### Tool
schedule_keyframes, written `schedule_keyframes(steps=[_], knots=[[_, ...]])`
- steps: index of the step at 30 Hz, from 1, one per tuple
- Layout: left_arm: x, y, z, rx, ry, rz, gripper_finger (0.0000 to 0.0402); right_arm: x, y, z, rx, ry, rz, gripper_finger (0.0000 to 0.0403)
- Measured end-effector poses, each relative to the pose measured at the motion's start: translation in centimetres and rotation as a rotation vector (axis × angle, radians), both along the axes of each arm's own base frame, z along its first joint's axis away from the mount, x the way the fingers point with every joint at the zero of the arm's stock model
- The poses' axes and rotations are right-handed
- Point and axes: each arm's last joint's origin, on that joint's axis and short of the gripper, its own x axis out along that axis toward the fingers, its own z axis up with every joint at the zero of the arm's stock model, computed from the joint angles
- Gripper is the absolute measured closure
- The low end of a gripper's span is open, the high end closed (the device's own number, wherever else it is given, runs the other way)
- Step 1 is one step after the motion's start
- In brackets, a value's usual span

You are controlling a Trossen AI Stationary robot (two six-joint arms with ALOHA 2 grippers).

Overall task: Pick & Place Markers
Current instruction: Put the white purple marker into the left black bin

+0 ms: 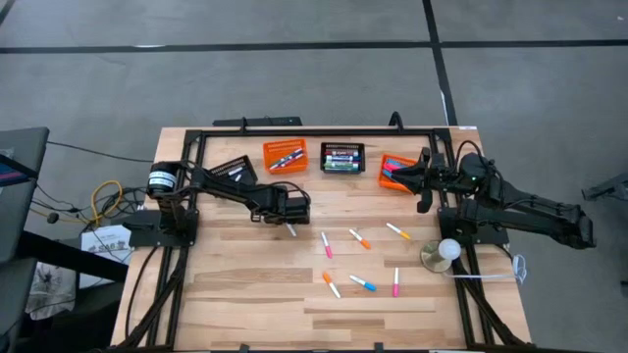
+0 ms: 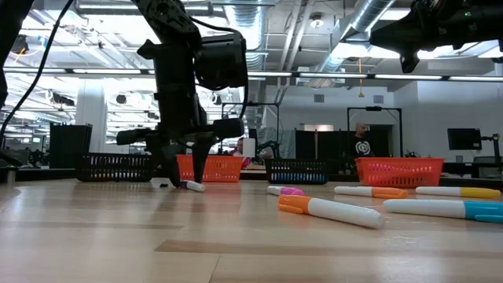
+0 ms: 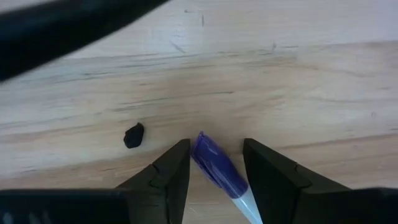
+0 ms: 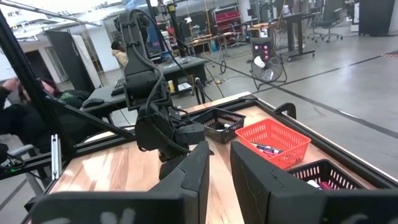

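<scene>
Our left pincer (image 3: pixel 214 163), fingers apart, straddles the slim purple-capped white marker (image 3: pixel 219 169) lying on the wooden worktop (image 3: pixel 298 81); light, stiff and slippery, we judge it best gripped mid-barrel.

1. Two dark, matte black jointed arms are showing in the high view, each built of slim boxy links joined by rounded housings.
2. The left arm (image 1: pixel 235 191) is carrying a black-and-white cylindrical part (image 1: pixel 161 178) near its base, and black cables are trailing from that base along the frame.
3. The right arm (image 1: pixel 530 211) is ending in a blocky black base link.
4. The left gripper (image 3: pixel 214 168) is showing two black wedge-shaped fingers (image 3: pixel 171 177) with flat, angled inner faces.
5. The right gripper (image 4: pixel 219 165) is showing two broad, smooth black fingers (image 4: pixel 258 171) with squared tips.
6. In the low view, the left arm's wrist is appearing as a bulky black rounded housing (image 2: pixel 220 59).
</scene>
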Motion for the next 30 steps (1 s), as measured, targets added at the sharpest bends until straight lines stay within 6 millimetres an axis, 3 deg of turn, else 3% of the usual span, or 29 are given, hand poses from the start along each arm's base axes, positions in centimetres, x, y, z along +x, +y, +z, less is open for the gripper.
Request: schedule_keyframes(steps=[30], knots=[[-0.21,-0.87,0.51,-0.054,-0.033,0.098,0.0253,-0.01,-0.09,-0.01,-0.001,0.001,-0.032,0.0346]])
